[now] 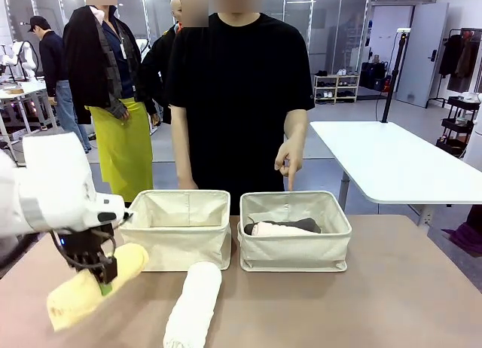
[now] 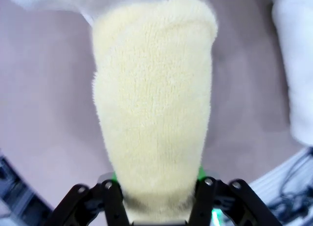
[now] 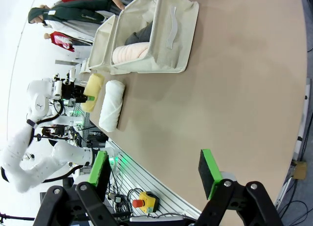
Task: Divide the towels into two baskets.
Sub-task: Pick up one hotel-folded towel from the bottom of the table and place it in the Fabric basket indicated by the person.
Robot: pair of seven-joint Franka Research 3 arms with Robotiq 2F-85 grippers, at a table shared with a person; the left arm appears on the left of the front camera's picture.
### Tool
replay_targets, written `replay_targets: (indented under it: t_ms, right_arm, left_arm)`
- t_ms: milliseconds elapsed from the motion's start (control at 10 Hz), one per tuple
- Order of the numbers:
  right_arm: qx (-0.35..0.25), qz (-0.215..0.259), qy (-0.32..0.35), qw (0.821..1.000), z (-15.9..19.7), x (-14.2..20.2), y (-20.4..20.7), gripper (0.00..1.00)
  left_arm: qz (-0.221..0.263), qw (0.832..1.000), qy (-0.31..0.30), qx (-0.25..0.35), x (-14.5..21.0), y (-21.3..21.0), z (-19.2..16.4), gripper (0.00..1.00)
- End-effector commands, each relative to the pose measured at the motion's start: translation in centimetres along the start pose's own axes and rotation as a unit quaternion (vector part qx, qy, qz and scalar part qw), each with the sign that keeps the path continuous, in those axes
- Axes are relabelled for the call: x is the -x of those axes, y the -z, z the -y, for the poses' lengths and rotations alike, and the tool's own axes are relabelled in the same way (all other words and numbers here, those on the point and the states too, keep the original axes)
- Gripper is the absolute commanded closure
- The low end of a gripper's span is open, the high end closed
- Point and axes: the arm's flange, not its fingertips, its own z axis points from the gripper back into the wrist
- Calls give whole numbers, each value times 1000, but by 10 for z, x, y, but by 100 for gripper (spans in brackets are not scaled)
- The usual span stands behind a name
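Left gripper [image 1: 102, 276], lower left of front view: jaws clamped across the middle of the pale yellow towel [image 1: 75, 299], roll tilted, upper end near the left basket [image 1: 179, 246]. Right gripper [image 3: 154, 157], bottom of its wrist view: fingers spread, nothing between them, bare table [image 3: 234, 89] beyond. White towel [image 1: 193, 303] lies bottom centre on the table. Right basket [image 1: 294, 254] holds the cream-pink towel [image 1: 282, 230] and the dark grey towel [image 1: 297, 225]. Person's hand [image 1: 290, 156] points down above its far rim.

white rounded left arm [image 1: 45, 190]; black left end effector [image 1: 98, 276], green pads [image 1: 105, 290], bolted linkages.
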Motion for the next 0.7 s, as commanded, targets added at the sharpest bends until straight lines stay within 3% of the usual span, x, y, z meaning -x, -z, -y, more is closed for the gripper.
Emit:
replay_targets:
  t_ms: [0,300,500,600]
  right_arm:
    - [-3,0,13,1000,-6,2,-1,8]
    - [-3,0,13,1000,-6,2,-1,8]
    - [-3,0,13,1000,-6,2,-1,8]
    - [-3,0,13,1000,-6,2,-1,8]
  left_arm:
    - [39,992,119,2,-18,-56,18,43]
    - [123,941,314,-2,-63,-90,52,43]
    - [176,909,377,18,-98,-116,75,43]
    - [181,894,410,16,-112,-125,88,43]
